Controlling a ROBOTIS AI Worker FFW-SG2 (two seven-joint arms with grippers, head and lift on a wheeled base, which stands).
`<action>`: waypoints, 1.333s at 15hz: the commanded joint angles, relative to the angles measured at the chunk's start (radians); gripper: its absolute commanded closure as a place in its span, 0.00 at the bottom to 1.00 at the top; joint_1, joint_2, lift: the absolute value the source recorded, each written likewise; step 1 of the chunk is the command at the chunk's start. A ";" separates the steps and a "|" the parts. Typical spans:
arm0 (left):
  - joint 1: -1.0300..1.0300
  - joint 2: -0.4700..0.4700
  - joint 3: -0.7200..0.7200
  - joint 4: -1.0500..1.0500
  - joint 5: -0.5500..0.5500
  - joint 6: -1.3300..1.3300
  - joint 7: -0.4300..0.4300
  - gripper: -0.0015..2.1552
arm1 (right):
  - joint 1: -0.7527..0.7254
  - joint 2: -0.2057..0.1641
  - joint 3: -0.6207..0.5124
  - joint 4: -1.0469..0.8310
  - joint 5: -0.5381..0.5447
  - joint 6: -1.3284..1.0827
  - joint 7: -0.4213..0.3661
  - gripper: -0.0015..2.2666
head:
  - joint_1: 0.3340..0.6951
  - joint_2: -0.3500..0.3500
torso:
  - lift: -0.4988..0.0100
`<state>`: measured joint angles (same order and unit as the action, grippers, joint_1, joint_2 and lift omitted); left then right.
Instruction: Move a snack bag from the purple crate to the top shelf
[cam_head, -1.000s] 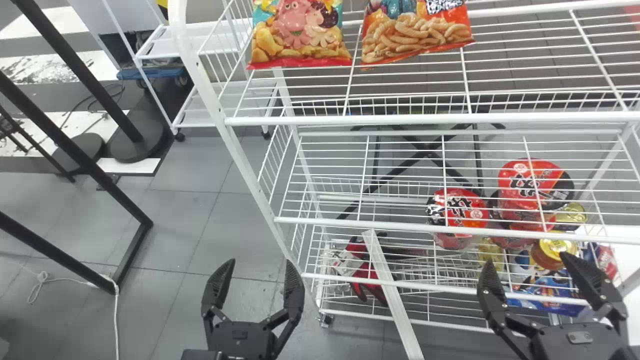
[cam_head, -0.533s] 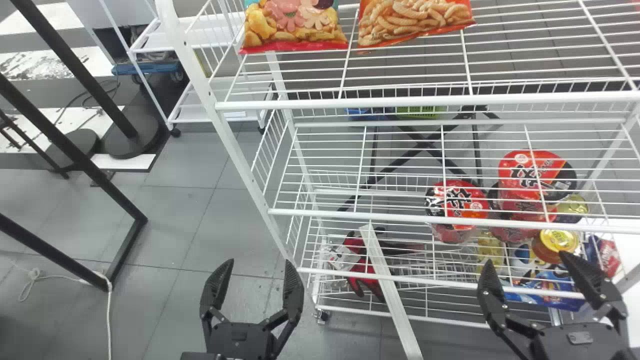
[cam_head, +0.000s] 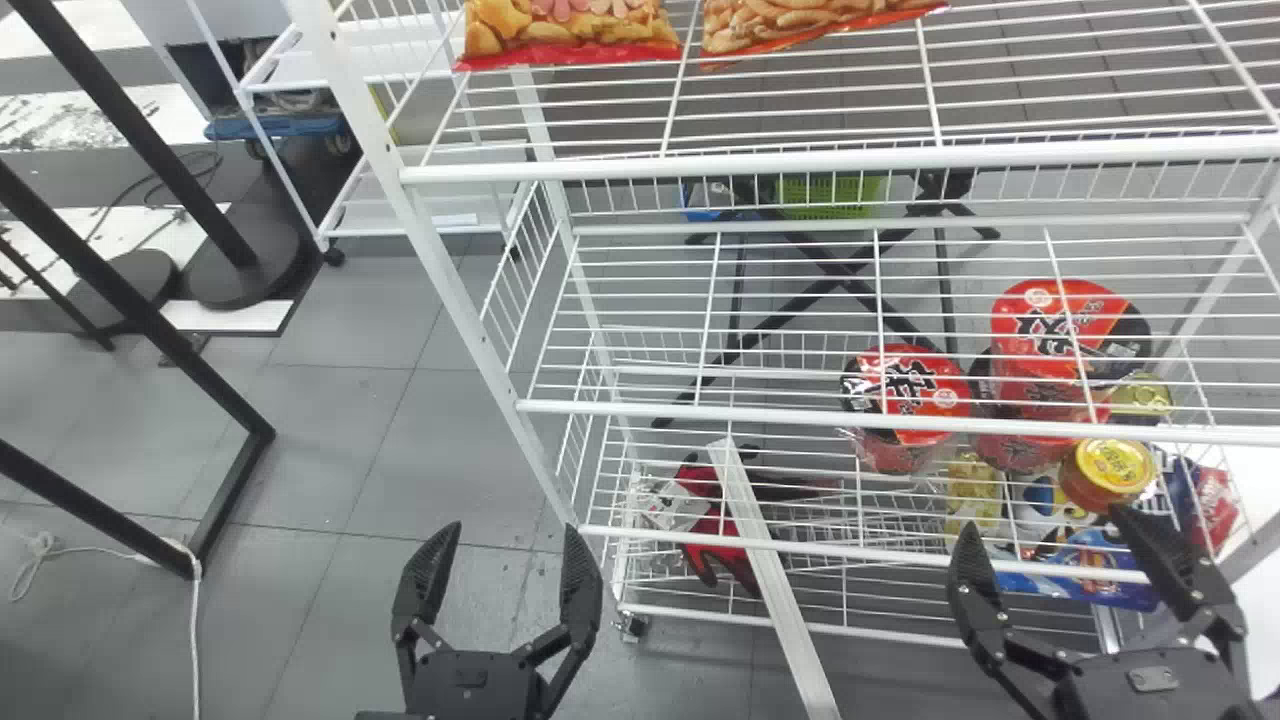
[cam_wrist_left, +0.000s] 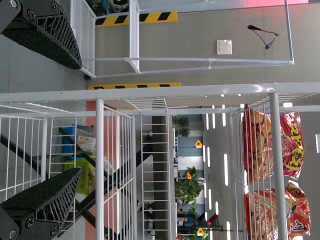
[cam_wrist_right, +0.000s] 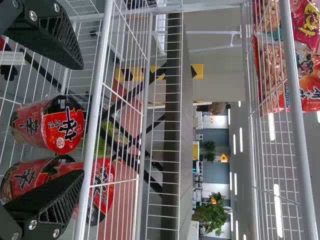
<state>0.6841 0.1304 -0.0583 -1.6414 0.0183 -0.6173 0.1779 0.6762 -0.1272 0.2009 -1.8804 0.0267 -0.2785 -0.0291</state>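
Up on the top shelf (cam_head: 830, 156), toward its left end, two snack bags (cam_head: 570, 38) are sitting side by side. Left hand (cam_head: 512, 537) is spread wide with nothing in it, and same deal for the right hand (cam_head: 1042, 520). Couple of red noodle cups (cam_head: 905, 385) lower down the rack too.

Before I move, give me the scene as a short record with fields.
Snack bags: two, side by side on the top shelf
Red noodle cups: below that shelf, toward the right
Left end effector: open, empty, left of the rack
Right end effector: open, empty, before the rack's lower right
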 joint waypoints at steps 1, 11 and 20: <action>0.000 0.002 0.000 0.000 0.000 0.000 0.000 0.04 | 0.000 0.001 0.000 -0.002 0.002 0.002 0.000 0.03 | 1.00 0.79 | 0.36; -0.005 0.002 0.002 0.003 0.000 0.000 -0.001 0.04 | -0.004 0.001 0.002 0.003 0.009 0.005 0.000 0.03 | 1.00 0.80 | 0.28; -0.009 0.000 0.002 0.011 0.000 0.000 -0.001 0.04 | -0.015 0.001 0.002 0.018 0.006 0.011 0.000 0.03 | 1.00 0.79 | 0.21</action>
<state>0.6761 0.1304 -0.0567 -1.6313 0.0184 -0.6172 0.1765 0.6640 -0.1258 0.2025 -1.8656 0.0333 -0.2679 -0.0291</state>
